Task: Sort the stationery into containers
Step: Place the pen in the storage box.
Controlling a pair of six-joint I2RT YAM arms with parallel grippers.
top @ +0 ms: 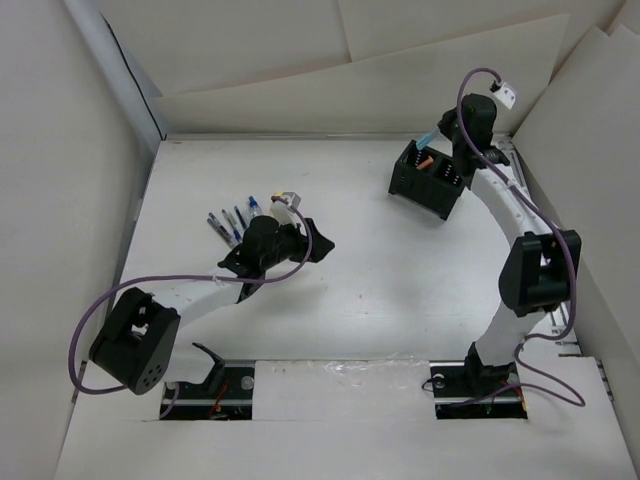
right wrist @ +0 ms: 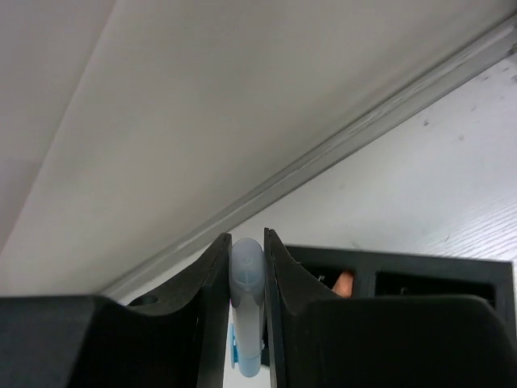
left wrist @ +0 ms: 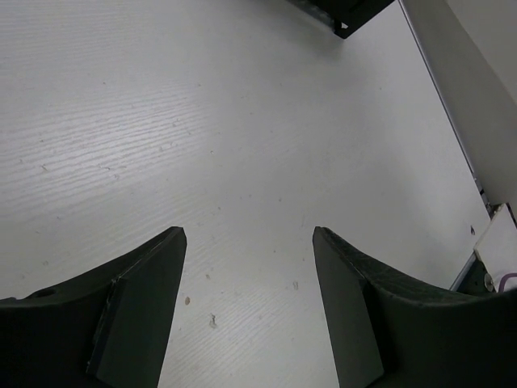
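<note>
Right pincer (right wrist: pixel 246 238) clamps a pale blue pen (right wrist: pixel 245 279) (wrist view); left pincer (left wrist: pixel 249 233) gapes open; overhead alone shows loose pens (top: pixel 230 222).

Links: white tubular segments on the left arm (top: pixel 200 293) and the right arm (top: pixel 497 330).
Joints: bulky matte-black housings (top: pixel 135 342) with rounded corners.
Cables: one thin purple cable (top: pixel 160 282) per arm, looping loose; a small white plug (top: pixel 507 95) on the right one.
Fingers: the left gripper (left wrist: pixel 250 234) and the right gripper (right wrist: pixel 246 238) carry matte-black wedge-shaped fingers (left wrist: pixel 137 315) with flat inner faces.
Bases: black mounts (top: pixel 475 378).
</note>
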